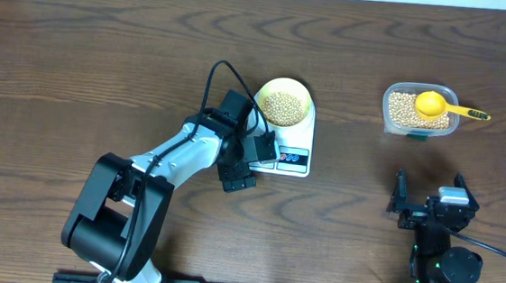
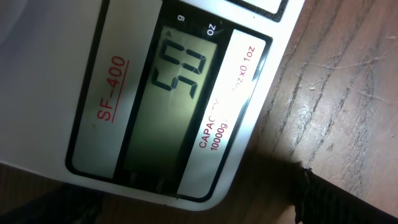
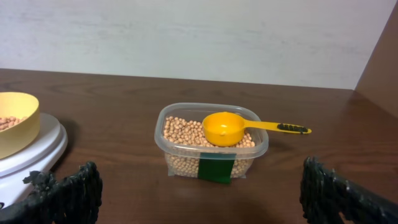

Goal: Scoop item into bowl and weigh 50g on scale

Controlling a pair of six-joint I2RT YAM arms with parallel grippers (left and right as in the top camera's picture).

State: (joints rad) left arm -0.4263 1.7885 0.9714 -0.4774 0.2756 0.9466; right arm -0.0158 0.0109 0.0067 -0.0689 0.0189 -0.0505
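Tan beans [image 1: 284,108] lie in the yellow bowl [image 1: 307,95] on the white scale [image 1: 303,141].

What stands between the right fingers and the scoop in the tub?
Nothing visible. Only bare table lies between the open right fingers and the tub. The scoop rests on the beans, its handle sticking out over the tub's rim.

Soft, even light overhead; the close-up scale [image 2: 93,81] is slightly blurred, its lower edge shadowed.
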